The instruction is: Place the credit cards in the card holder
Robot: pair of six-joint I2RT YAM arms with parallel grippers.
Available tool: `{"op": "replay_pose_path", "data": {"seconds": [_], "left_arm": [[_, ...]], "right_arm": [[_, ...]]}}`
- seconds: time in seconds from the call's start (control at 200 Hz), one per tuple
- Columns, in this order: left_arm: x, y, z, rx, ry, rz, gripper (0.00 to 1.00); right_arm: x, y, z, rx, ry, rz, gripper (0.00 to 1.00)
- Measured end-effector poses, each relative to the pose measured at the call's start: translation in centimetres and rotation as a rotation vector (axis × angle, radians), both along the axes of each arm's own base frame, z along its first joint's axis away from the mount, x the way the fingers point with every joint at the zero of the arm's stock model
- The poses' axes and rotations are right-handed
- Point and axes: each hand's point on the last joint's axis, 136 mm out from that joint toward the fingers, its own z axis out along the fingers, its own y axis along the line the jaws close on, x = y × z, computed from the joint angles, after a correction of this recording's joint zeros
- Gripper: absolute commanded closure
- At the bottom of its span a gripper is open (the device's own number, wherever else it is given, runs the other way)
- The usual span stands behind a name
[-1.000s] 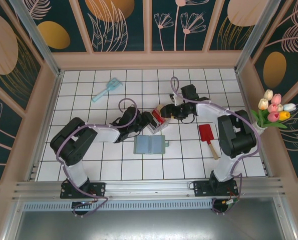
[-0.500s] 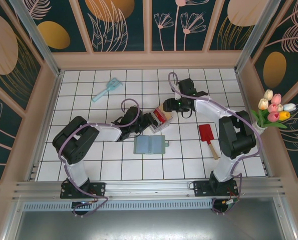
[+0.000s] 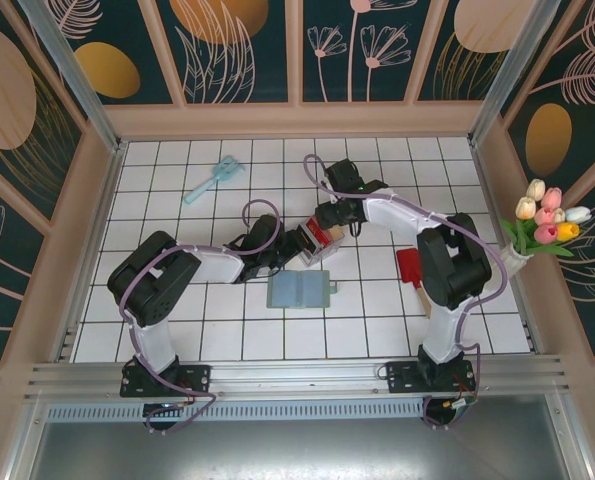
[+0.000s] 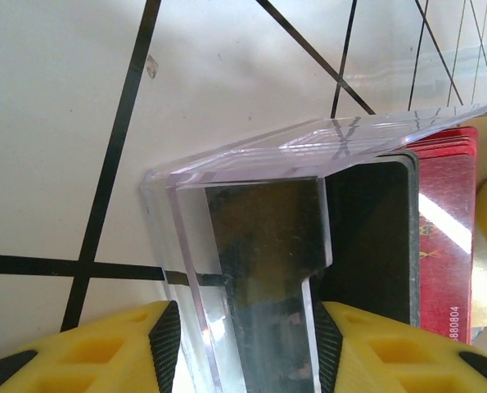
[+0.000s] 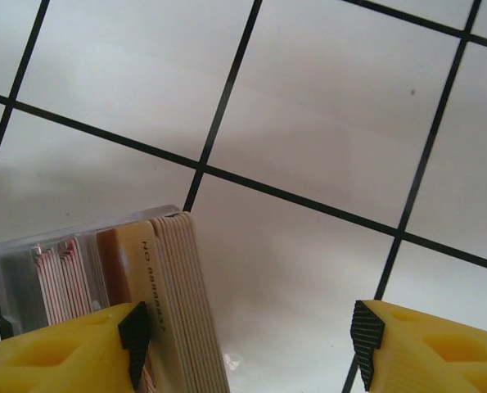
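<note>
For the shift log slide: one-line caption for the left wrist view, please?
Left claw clamps the clear box wall, red and black credit cards stacked inside, white tiled table behind.

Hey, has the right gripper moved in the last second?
Yes. In the top view the right gripper has shifted slightly and turned, still at the clear box.

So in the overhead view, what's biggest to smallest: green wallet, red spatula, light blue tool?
1. card holder, clearly the largest.
2. red spatula.
3. light blue tool: about as long as the spatula but slimmer. It lies farther back, so this is unsure.
</note>
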Motion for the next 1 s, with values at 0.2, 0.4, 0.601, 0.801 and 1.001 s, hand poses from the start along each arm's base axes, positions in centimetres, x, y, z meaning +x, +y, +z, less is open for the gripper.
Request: {"op": "replay_pose_path", "data": {"seconds": [0.2,0.4,0.601,0.801,1.001], "left_arm": [[0.0,0.0,-0.1,0.001,-0.002,-0.002,0.52],[0.1,-0.1,0.0,-0.002,-0.005,-0.002,0.53],[0.1,-0.1,0.0,-0.004,-0.007,-0.001,0.53],[0.1,-0.1,0.1,-0.007,-0.011,-0.002,0.53],[0.2,-0.2,0.1,-0.009,-0.014,-0.002,0.53]], "right_arm": [[0.1,0.0,0.1,-0.045,-0.019,0.002,0.31],[0.1,0.1,0.3,-0.090,-0.046,0.002,0.33],[0.1,0.0,0.7,-0.098,-0.058,0.001,0.40],[0.1,-0.1,0.8,-0.102,-0.060,-0.001,0.45],[0.1,-0.2,1.3,-0.100,-0.069,0.001,0.51]]}}
